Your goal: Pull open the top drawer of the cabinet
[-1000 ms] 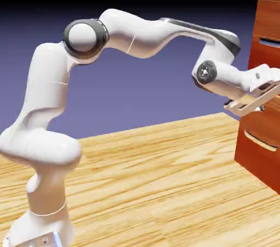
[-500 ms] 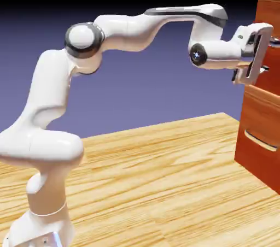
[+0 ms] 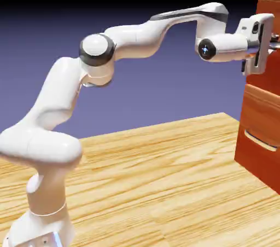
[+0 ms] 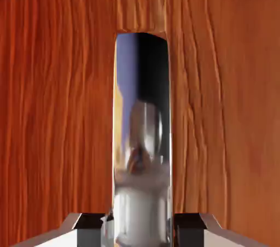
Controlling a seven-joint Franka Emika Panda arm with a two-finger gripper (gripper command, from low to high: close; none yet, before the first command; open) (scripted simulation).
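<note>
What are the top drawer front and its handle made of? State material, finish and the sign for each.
Top drawer: looks like reddish-brown wood with a glossy polish; streaky grain runs across it.
Handle: probably polished metal, chrome-like; it mirrors the backdrop and the white arm. It stands between the claw fingertips.

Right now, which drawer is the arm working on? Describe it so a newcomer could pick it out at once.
Find the tall reddish-brown cabinet at the exterior view's right edge. The top drawer is its uppermost front, level with the gripper. Its shiny metal bar handle sits between the fingertips, while the drawer below carries a pale curved handle.
</note>
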